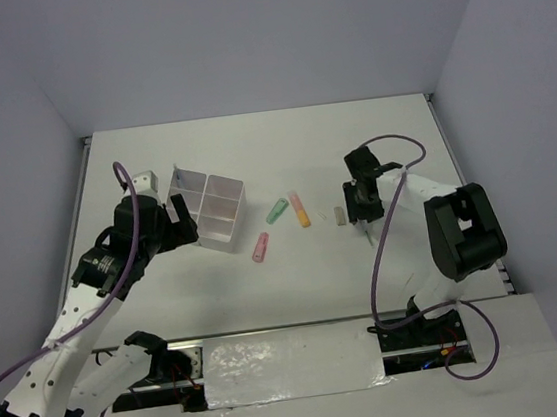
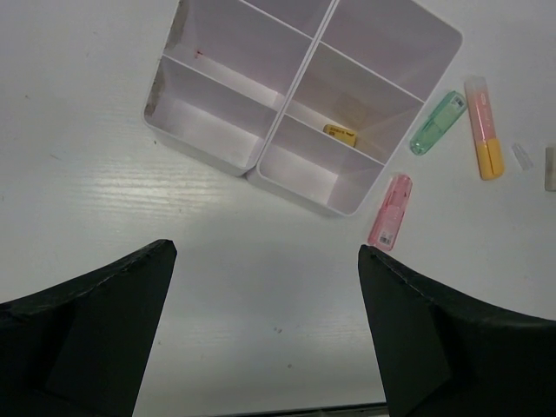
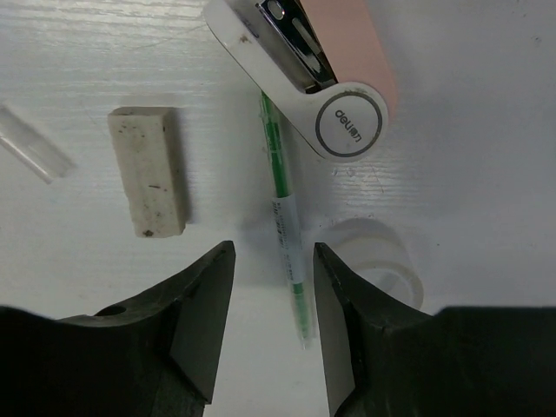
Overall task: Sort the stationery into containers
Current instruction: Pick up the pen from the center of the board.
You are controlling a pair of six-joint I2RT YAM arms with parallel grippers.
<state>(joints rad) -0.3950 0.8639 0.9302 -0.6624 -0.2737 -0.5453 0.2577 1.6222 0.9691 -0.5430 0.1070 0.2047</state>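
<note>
1 yellow piece (image 2: 340, 133) lies in the box (image 2: 201, 143); 3 markers (image 2: 390, 211), eraser (image 3: 148, 171), tape ring (image 3: 382, 256) and pen (image 3: 284, 217) lie on the table (image 2: 87, 200). The left gripper (image 2: 265, 250) is spread and empty; the right gripper (image 3: 274, 248) has its spread jaws astride the pen.

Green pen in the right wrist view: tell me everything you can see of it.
Thin, translucent green plastic pen with a white printed label mid-barrel. It lies flat on the table, far end meeting the stapler, near tip between the right gripper's open jaws, which seem not to touch it.
</note>
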